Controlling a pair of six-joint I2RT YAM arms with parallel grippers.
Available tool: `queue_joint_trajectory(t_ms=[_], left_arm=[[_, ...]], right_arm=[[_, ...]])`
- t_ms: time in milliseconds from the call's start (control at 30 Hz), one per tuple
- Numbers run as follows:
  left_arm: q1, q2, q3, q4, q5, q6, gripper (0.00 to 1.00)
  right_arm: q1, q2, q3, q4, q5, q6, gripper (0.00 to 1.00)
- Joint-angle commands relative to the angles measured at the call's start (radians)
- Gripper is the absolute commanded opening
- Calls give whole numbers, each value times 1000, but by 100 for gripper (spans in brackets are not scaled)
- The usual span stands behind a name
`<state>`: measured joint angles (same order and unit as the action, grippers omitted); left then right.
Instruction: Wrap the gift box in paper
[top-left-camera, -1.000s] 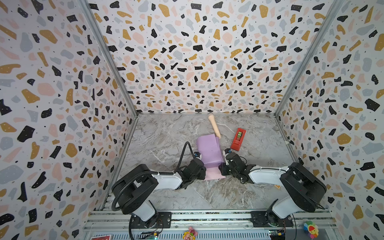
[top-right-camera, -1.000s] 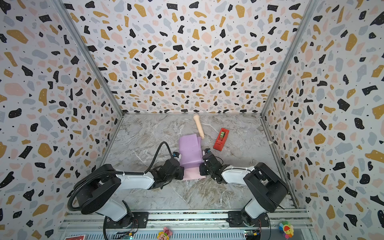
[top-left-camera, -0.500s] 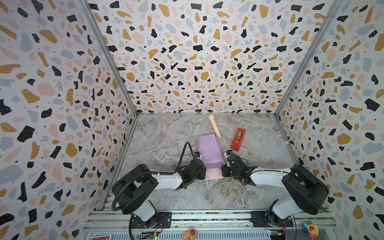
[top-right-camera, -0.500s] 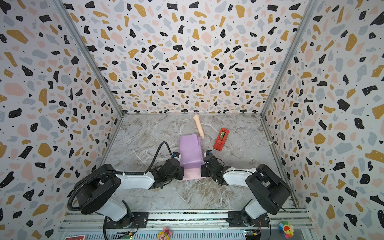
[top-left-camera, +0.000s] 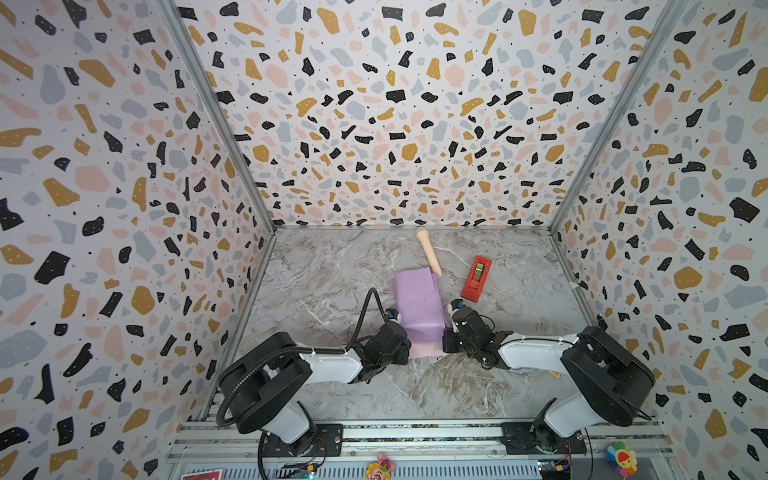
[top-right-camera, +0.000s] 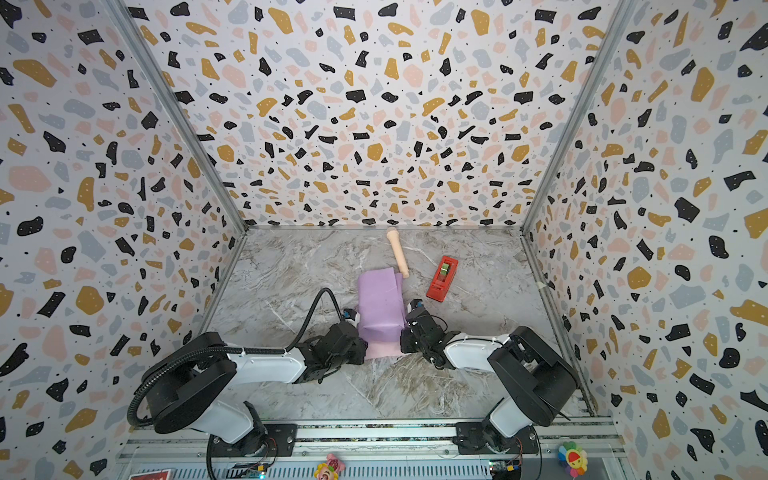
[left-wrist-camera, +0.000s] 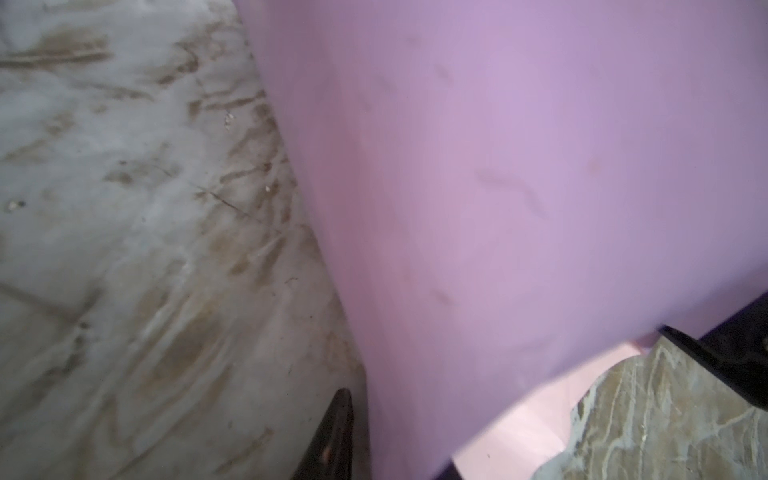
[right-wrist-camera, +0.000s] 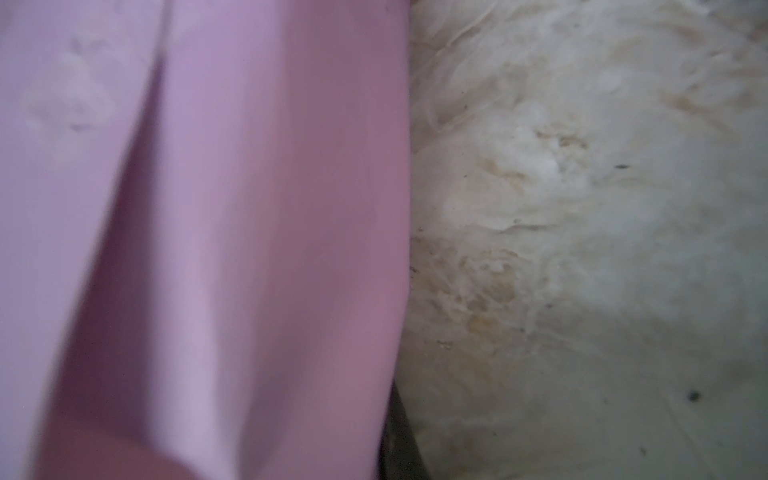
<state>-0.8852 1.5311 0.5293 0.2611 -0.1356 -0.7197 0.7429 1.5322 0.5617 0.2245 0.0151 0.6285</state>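
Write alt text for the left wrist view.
Lilac paper fills most of the frame, sloping down onto a grey marble table. A strip of its pale pink face lies flat on the table, and one dark fingertip sits close beside the sheet.

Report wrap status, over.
Left gripper and right gripper flank the paper, jaws unreadable. Lilac face up, gift box hidden beneath. Beige microphone ends at paper's far corner; red tape dispenser stands apart.

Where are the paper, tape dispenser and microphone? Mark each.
paper (top-left-camera: 415, 299): in a top view, lilac face
tape dispenser (top-left-camera: 473, 287): in a top view, red body
toy microphone (top-left-camera: 430, 255): in a top view, handle
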Motion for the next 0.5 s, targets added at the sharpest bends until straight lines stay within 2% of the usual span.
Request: queue_joint_trajectory(t_ms=[0, 133, 233, 467], left_arm=[[-5, 5, -4, 0, -25, -8, 15], [-5, 23, 18, -3, -31, 3, 6], [-5, 27, 24, -3, -30, 3, 2], [-6, 27, 29, -3, -26, 3, 0]], right_arm=[[6, -3, 11, -71, 6, -10, 16], [6, -52, -19, -99, 2, -36, 29], [6, -107, -46, -137, -2, -51, 38], [6, -252, -98, -215, -15, -90, 47]])
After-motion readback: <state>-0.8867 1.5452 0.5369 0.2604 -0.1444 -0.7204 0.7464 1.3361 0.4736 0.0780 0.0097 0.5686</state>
